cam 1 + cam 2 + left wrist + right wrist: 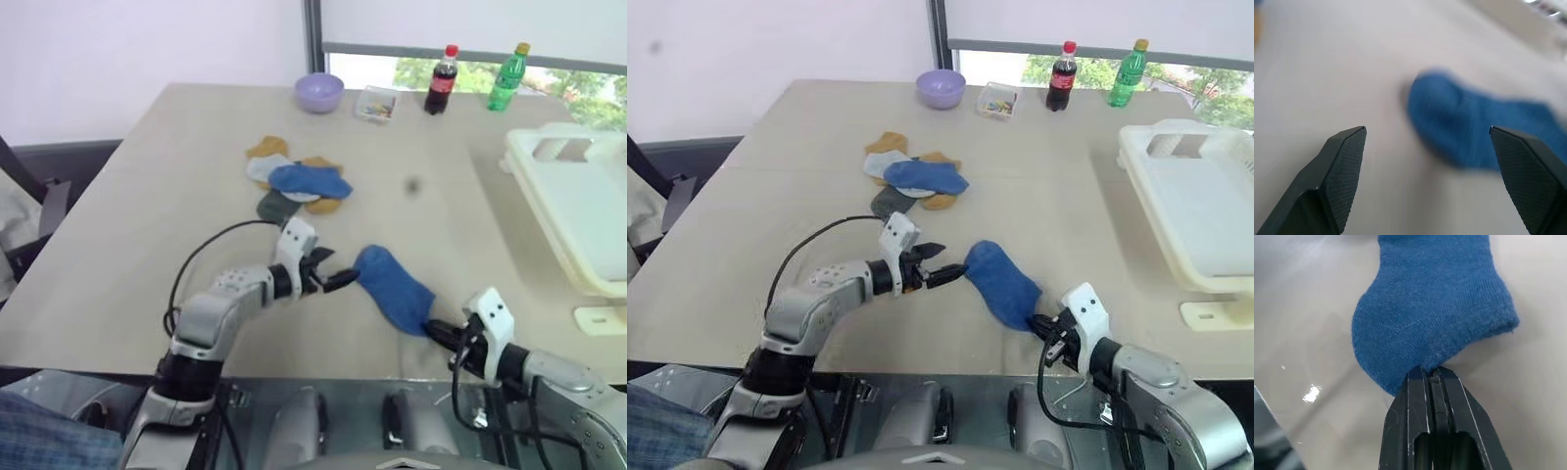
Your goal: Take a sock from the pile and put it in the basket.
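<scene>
We are looking across the beige table (147, 245), with the cream-white laundry basket (1200, 211) standing at its right edge, well apart from everything else. Toward the far middle, the pile (294, 181) of ankle socks is lying flat — mustard, grey and dark green under a blue one on top. Along the far edge a lilac bowl (319, 93), a small clear tray (376, 103), a cola bottle (442, 80) and a green bottle (509, 76) are standing in a row.

Nearer to us, a single blue sock (394, 287) is lying on the table, separate from the pile and between our two arms. Our right gripper (432, 327) is clenching its near edge: in the right wrist view the two black fingers are pressed together with only a thin fold of fabric between them. Our left gripper (328, 273) is standing wide, released, its tips just beside the sock's toe end; whether they are touching it is hard to say, since the left wrist view is blurred.

The risk we are seeing is the shallow bite — the pinch is catching only the hem, so the sock may be slipping free on the lift or during the long carry to the basket. The sock's dangling length could also drag across the table or snag on the basket's thick rim.
</scene>
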`<state>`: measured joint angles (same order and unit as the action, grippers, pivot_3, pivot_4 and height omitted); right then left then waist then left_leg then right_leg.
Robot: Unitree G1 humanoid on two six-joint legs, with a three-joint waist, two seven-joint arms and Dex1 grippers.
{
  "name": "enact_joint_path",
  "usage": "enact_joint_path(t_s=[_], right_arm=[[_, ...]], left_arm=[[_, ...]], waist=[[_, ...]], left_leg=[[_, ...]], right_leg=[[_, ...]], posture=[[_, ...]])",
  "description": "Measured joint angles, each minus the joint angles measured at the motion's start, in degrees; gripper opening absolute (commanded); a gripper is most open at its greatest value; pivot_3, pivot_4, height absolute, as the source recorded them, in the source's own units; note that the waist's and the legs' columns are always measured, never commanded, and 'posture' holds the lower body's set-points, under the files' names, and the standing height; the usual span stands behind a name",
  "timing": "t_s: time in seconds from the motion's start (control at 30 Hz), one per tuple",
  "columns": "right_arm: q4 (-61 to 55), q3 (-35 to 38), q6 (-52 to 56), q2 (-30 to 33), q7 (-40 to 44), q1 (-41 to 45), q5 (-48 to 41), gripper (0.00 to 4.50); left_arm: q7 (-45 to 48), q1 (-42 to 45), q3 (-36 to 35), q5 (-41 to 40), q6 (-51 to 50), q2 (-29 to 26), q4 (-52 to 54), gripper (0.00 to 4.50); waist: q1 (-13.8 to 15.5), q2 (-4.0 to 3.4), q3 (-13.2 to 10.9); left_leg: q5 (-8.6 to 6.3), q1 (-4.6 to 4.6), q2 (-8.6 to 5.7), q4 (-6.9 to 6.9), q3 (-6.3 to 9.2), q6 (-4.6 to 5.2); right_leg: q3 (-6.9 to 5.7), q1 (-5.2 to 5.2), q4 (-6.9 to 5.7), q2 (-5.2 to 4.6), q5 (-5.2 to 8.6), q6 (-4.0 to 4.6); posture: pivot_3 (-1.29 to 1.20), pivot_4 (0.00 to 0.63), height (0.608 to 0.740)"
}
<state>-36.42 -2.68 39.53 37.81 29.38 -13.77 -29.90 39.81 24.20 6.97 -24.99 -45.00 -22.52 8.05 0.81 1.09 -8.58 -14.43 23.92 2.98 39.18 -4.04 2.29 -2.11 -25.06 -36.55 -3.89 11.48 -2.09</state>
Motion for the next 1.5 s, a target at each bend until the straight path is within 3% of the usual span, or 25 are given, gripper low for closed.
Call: enact_joint_path(t_s=[0.2, 0.43, 0.67, 1.07, 1.13, 1.27, 1.3, 1.43, 1.5], right_arm=[[7.3, -2.3, -10.2, 8.6, 11.3, 5.8, 7.1, 0.08], [18.5, -3.6, -22.8, 9.9, 18.1, 12.7, 14.2, 0.08], [29.2, -4.1, -38.3, 8.6, 22.4, 17.0, 19.9, 0.08], [36.5, -5.3, -50.1, 5.2, 25.3, 20.0, 23.0, 0.08], [36.5, -5.3, -50.1, 5.2, 25.6, 19.9, 23.1, 0.61], [33.9, -4.3, -47.4, 6.3, 25.5, 18.5, 22.5, 2.22], [32.6, -3.8, -45.9, 6.7, 25.5, 17.8, 22.1, 2.45], [28.4, -2.2, -39.9, 7.8, 25.2, 15.6, 20.8, 4.34], [25.2, -1.1, -36.2, 9.5, 25.2, 13.9, 20.2, 4.49]], left_arm=[[5.5, 7.1, 2.8, 3.5, 7.6, 0.5, -11.3, 4.33], [8.9, 8.8, 6.9, 7.7, 13.4, 1.4, -15.8, 4.33], [13.0, 2.6, 9.9, 8.1, 12.8, -3.1, -8.4, 4.33], [19.0, -4.6, 10.0, 3.7, 6.2, -10.9, 4.2, 4.33], [18.5, -4.8, 9.6, 3.5, 5.9, -10.9, 4.3, 4.33], [16.5, -4.7, 9.3, 4.1, 6.6, -10.1, 3.5, 4.33], [16.3, -4.6, 9.3, 4.3, 6.7, -9.8, 3.3, 4.33], [16.3, -4.5, 9.2, 4.4, 7.3, -9.8, 2.6, 4.33], [16.4, -4.4, 9.2, 4.5, 7.9, -9.9, 2.2, 4.33]], waist=[[0.0, 0.17, -0.1], [0.1, 0.39, -0.3], [-0.1, 0.35, -0.3], [0.0, 0.25, -0.4], [0.0, 0.25, -0.4], [0.1, 0.25, -0.4], [0.1, 0.25, -0.4], [0.1, 0.24, -0.4], [0.1, 0.24, -0.4]], left_leg=[[-0.07, 0.12, -0.23, -0.14, -0.05, 0.13], [-0.09, 0.14, -0.25, -0.13, -0.04, 0.17], [-0.1, 0.05, -0.21, -0.14, -0.07, 0.19], [-0.1, -0.09, -0.16, -0.14, -0.06, 0.19], [-0.1, -0.11, -0.17, -0.12, -0.07, 0.19], [-0.1, -0.13, -0.17, -0.12, -0.05, 0.19], [-0.1, -0.13, -0.17, -0.12, -0.05, 0.19], [-0.1, -0.17, -0.17, -0.11, -0.06, 0.19], [-0.1, -0.18, -0.17, -0.09, -0.04, 0.18]], right_leg=[[0.07, 0.0, 0.31, 0.0, -0.01, -0.03], [0.06, 0.05, 0.39, -0.01, -0.03, -0.05], [0.08, 0.08, 0.36, 0.0, -0.02, -0.05], [0.06, 0.23, 0.36, 0.0, -0.02, -0.05], [0.06, 0.25, 0.35, -0.01, -0.02, -0.05], [0.05, 0.28, 0.33, -0.01, -0.02, -0.05], [0.05, 0.28, 0.33, -0.01, -0.03, -0.05], [0.06, 0.31, 0.31, -0.02, -0.03, -0.05], [0.05, 0.31, 0.28, -0.02, -0.02, -0.05]], posture=[[0.0, 0.15, 0.736], [0.0, 0.15, 0.736], [0.0, 0.15, 0.736], [0.0, 0.15, 0.736], [0.0, 0.15, 0.736], [0.0, 0.15, 0.736], [0.0, 0.15, 0.736], [0.0, 0.15, 0.736], [0.0, 0.15, 0.736]])
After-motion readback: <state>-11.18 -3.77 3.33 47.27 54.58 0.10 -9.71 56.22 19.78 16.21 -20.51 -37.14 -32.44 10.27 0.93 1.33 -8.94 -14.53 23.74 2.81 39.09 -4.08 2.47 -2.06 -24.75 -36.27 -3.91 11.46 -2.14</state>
